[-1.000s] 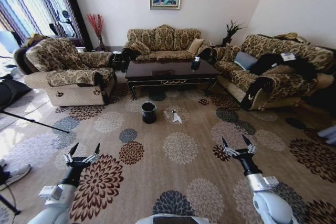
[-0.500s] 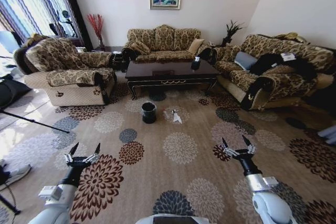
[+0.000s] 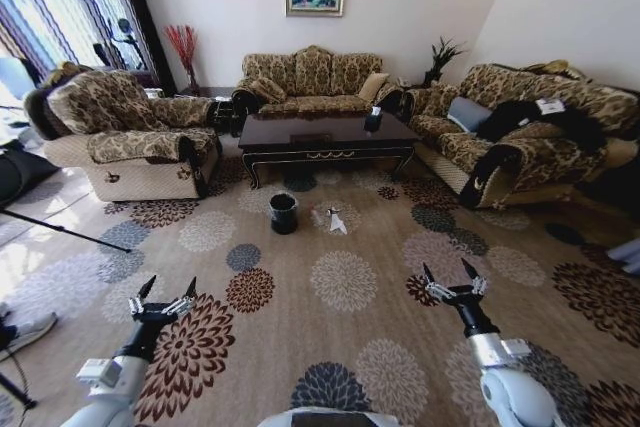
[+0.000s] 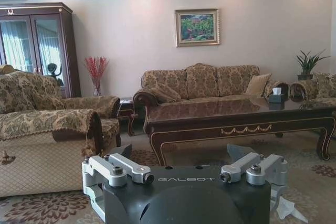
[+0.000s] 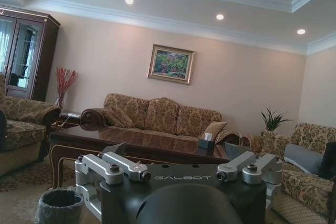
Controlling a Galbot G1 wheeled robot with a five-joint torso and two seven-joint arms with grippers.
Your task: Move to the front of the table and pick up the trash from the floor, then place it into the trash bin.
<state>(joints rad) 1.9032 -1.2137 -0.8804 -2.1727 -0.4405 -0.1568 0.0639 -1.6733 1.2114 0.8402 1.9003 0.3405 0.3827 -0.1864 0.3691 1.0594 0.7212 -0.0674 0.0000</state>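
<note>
Trash [image 3: 331,219] beside trash bin [image 3: 284,213] — before the table [image 3: 325,137].

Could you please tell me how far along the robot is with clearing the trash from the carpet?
Nothing is done yet. The trash lies on the floor beside the trash bin, in front of the table. Both end effectors, left and right, are open, empty and well short of it. Approach, pickup and binning all remain.
</note>
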